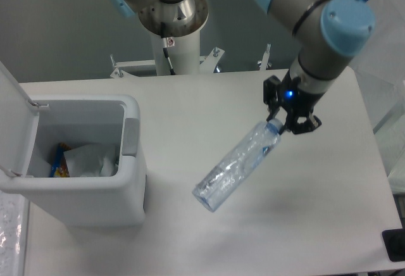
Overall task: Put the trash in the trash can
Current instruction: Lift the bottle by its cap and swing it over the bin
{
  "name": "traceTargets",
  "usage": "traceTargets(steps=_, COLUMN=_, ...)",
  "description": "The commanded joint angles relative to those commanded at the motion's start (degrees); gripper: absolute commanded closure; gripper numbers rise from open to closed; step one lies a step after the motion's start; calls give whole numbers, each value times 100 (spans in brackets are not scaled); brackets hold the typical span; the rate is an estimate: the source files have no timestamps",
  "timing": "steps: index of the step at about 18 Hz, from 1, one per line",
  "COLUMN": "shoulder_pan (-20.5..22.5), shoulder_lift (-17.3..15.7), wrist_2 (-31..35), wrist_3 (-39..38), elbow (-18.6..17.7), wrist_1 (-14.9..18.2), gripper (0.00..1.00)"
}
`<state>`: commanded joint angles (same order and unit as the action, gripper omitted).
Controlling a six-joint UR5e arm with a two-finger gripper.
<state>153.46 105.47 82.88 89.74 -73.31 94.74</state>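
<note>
A clear crushed plastic water bottle (235, 168) hangs slanted above the table, its base pointing down-left. My gripper (286, 126) is shut on its blue-capped neck at the upper right end. The white trash can (126, 187) stands at the left with its hinged lid (16, 124) swung open. Inside it lies a crumpled white wrapper (88, 161) next to a blue and yellow packet (59, 162).
The arm's white mounting column (172, 42) rises at the table's back edge. A translucent box (380, 42) sits off the table's right side. A black object (393, 244) shows at the lower right corner.
</note>
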Motion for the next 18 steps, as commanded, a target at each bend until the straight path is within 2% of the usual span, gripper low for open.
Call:
traceTargets(steps=4, shoulder_pan=-44, shoulder_lift=-360, wrist_2=-9, wrist_3=-18, elbow=132, wrist_1=448, gripper=77)
traceTargets(steps=7, shoulder_pan=-105, shoulder_lift=-615, wrist_2=-44, wrist_3=-184, elbow=141, wrist_1=528, gripper=77)
traceTargets(steps=10, shoulder_pan=-202, shoulder_lift=-887, wrist_2=-53, wrist_3=-202, elbow=159, wrist_1=747, gripper=77)
traceTargets(steps=18, shoulder_pan=-887, shoulder_lift=-1204, wrist_2=17, wrist_3=-343, elbow=220, wrist_1=756, gripper=73)
